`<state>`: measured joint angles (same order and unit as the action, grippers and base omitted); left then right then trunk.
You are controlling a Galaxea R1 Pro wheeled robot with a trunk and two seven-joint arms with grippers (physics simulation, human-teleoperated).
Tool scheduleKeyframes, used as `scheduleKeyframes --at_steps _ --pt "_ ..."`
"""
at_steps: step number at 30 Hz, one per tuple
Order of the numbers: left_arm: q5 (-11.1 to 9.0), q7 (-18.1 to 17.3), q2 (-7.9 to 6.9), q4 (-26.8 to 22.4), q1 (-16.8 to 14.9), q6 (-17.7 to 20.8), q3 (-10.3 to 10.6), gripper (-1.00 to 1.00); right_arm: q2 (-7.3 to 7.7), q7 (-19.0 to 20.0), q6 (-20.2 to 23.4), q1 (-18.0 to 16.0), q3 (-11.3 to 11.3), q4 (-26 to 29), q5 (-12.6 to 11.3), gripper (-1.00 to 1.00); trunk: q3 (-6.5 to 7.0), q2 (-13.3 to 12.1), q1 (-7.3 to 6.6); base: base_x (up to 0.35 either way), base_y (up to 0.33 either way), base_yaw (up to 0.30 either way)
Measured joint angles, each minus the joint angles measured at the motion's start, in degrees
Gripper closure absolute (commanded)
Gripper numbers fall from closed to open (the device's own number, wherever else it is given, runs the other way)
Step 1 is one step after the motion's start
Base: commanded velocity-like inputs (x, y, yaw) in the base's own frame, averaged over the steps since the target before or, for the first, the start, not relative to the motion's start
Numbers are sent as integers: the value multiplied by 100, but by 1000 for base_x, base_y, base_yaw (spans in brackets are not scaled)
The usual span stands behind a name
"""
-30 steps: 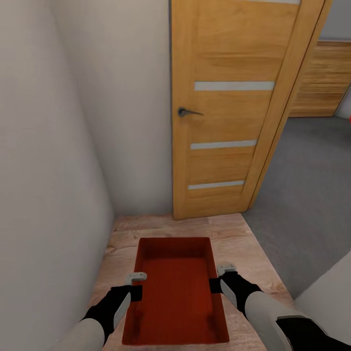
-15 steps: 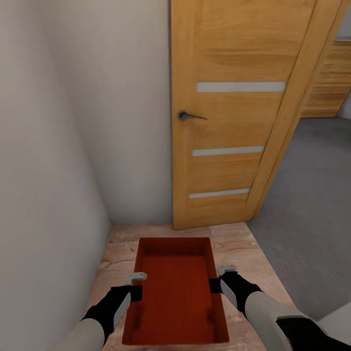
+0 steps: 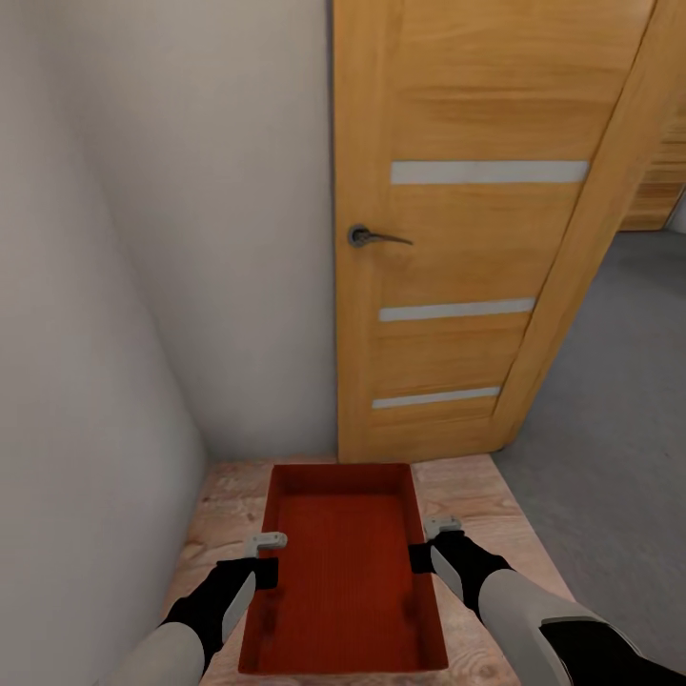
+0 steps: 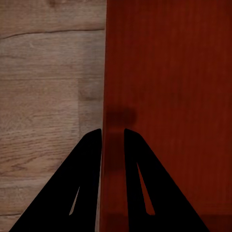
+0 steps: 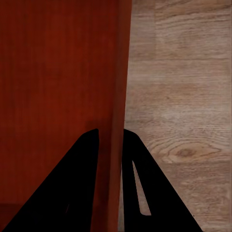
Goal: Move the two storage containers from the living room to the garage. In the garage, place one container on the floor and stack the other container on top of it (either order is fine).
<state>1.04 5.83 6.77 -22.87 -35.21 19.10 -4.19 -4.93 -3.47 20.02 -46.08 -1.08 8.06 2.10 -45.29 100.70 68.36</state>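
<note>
— What was cut off or hard to see?
— The storage container [image 3: 345, 562] was wholly inside the head view; the garage floor [image 3: 610, 419] lay partly behind the wooden door [image 3: 457, 229].
— And the pincers?
— The left gripper [image 4: 112, 133] pinched the container's left wall, nearly closed. The right gripper [image 5: 110, 133] clamped the right wall, above the wood-plank floor [image 5: 183, 96].

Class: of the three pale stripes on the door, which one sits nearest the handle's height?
The top stripe; the handle sits just below it, well above the middle stripe and bottom stripe.
</note>
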Motion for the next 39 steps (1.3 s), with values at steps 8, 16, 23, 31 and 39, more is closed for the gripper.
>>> scheduleKeyframes --at_steps 8,16,23,31,39 --pt "0 -1 0 2 2 -3 -2 100 0 0 0 0 -2 -1 0 100 0 0 0 345 0 0" --pt "0 0 0 2 0 -1 -2 100 0 0 0 0 -1 -1 0 100 0 0 2 253 0 0" --pt "0 1 0 2 -2 2 -2 100 0 0 0 0 1 -1 -1 100 0 0 4 38 0 0" --pt "0 3 0 -4 -2 9 0 100 0 1 0 -1 4 -2 0 100 0 0 4 2 0 -6" --pt "-1 2 1 4 -1 2 -2 100 1 0 1 1 0 -2 -2 100 11 0 4 0 0 -178"
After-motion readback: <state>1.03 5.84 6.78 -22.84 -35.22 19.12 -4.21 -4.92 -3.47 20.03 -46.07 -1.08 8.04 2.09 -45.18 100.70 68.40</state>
